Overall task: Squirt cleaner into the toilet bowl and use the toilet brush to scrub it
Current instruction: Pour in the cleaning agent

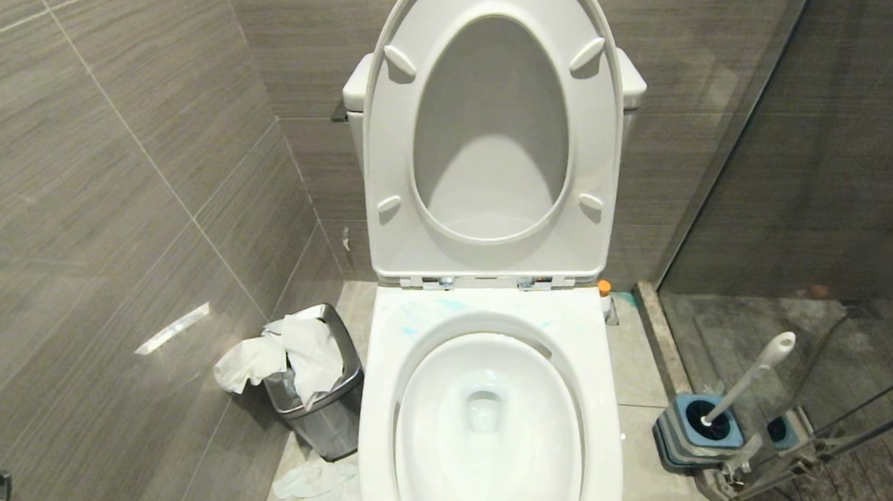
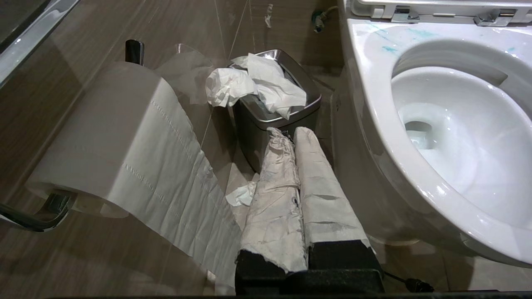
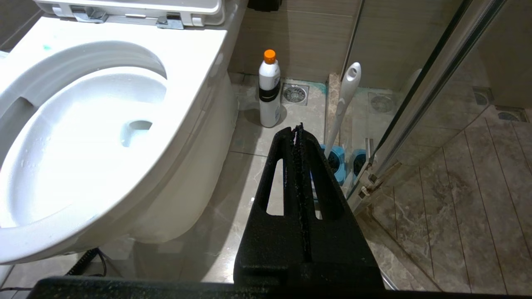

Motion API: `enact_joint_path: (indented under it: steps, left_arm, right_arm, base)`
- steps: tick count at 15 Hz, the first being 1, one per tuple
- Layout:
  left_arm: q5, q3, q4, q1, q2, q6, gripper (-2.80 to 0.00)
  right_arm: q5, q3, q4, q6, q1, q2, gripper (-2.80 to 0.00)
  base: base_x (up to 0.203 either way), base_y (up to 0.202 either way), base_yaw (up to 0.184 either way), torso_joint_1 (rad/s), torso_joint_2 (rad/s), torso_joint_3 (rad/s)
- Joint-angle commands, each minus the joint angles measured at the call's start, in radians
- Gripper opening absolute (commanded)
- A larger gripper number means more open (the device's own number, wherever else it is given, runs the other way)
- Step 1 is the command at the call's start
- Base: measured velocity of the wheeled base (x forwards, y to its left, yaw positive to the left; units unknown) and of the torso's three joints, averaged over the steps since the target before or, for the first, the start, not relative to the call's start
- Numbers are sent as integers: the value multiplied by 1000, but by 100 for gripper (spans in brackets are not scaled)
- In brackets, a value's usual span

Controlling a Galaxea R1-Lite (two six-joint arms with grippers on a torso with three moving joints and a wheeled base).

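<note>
The white toilet bowl (image 1: 578, 335) stands open, with seat and lid (image 1: 378, 169) raised. Turquoise cleaner smears (image 1: 450, 305) mark the back of its rim (image 2: 374, 104); the same smears (image 2: 388, 48) show in the left wrist view. The toilet brush (image 1: 750, 375) leans in its blue-grey holder (image 1: 699, 429) on the floor right of the bowl. My left gripper (image 2: 291, 132), its fingers wrapped in white, hangs shut and empty left of the bowl. My right gripper (image 3: 297, 128) is shut and empty, short of the brush handle (image 3: 345, 99). Neither arm shows in the head view.
A white bottle with an orange cap (image 3: 269, 89) stands on the floor beside the bowl. A steel bin (image 1: 324, 416) stuffed with paper sits left of it, with paper on the floor (image 1: 313, 480). A toilet roll (image 2: 124, 137) hangs on the left wall. A glass partition (image 1: 803, 178) closes the right.
</note>
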Motion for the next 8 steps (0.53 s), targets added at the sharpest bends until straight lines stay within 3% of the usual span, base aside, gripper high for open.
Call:
enact_joint_path:
  steps: [1,8]
  left_arm:
    - [0,0,0,0,1,1,-280]
    - [0,0,1,0,1,7,-280]
  right_arm:
    - [-1,0,0,1,0,1,-280]
    - [1,0,0,-1,0,1,-280]
  base:
    - [0,0,0,0,0,0]
    - [0,0,0,0,0,0]
